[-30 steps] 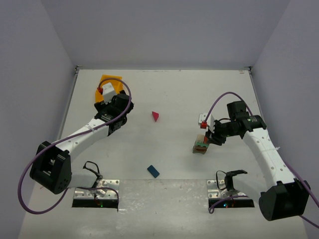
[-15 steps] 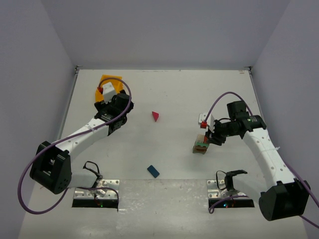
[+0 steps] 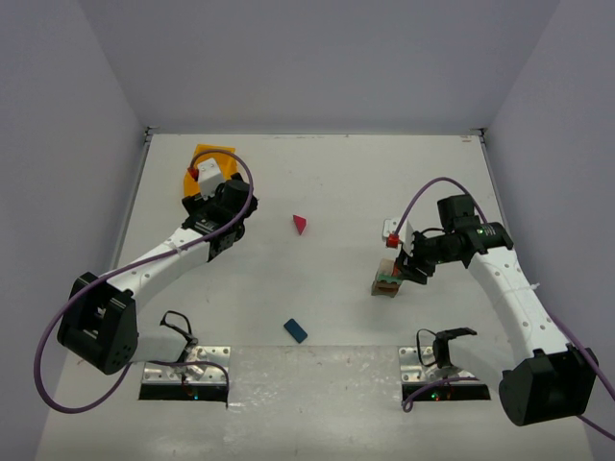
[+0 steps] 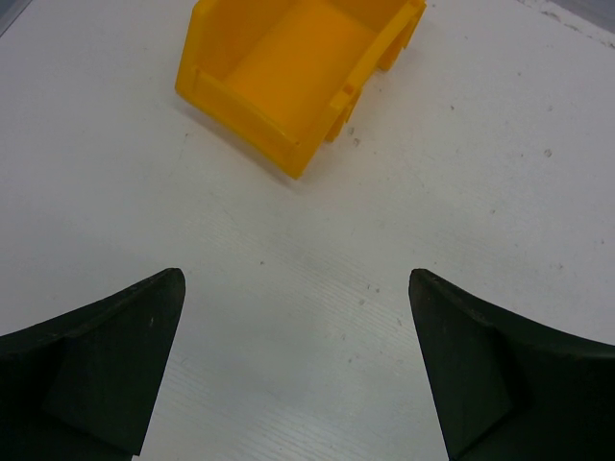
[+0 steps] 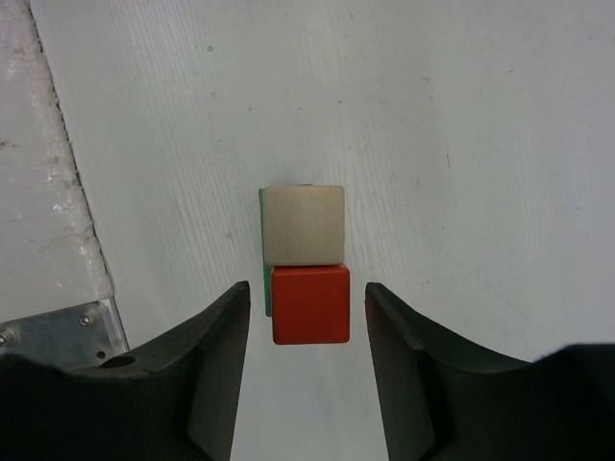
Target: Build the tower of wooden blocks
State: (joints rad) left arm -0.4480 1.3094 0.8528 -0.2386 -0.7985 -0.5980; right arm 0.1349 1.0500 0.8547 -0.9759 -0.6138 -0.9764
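Tower: you have a short stack (image 3: 386, 281) on the right half of the bench (image 3: 336, 182), just in front of the right arm's (image 3: 509, 288) wrist.
Tower from the top camera: a brown-olive base, with green and red above it.
Tower from the right wrist: you look straight down on a cream block (image 5: 305, 225) and a red block (image 5: 310, 304), touching edge to edge. A thin sliver of a green block (image 5: 263, 288) shows along their left side.
Right jaws: part open, a little wider than the red block and straddling it, one on each side. They hold nothing. A strip of bare bench shows between each jaw and the block, narrower on the green side, so you see no contact. You cannot tell whether the tips are level with the top blocks or above them.
Left jaws: spread wide and empty, with only bare bench between them in the left wrist view.
Left jaws' place: at the far left of the bench, pointing at the yellow bin (image 4: 298, 67), which lies just beyond the tips and apart from them.
Magenta prism (image 3: 301, 224): loose on the middle of the bench, between the two arms and well apart from the tower.
Blue brick (image 3: 295, 330): lying flat and askew near the front edge, well apart from the tower and the prism.
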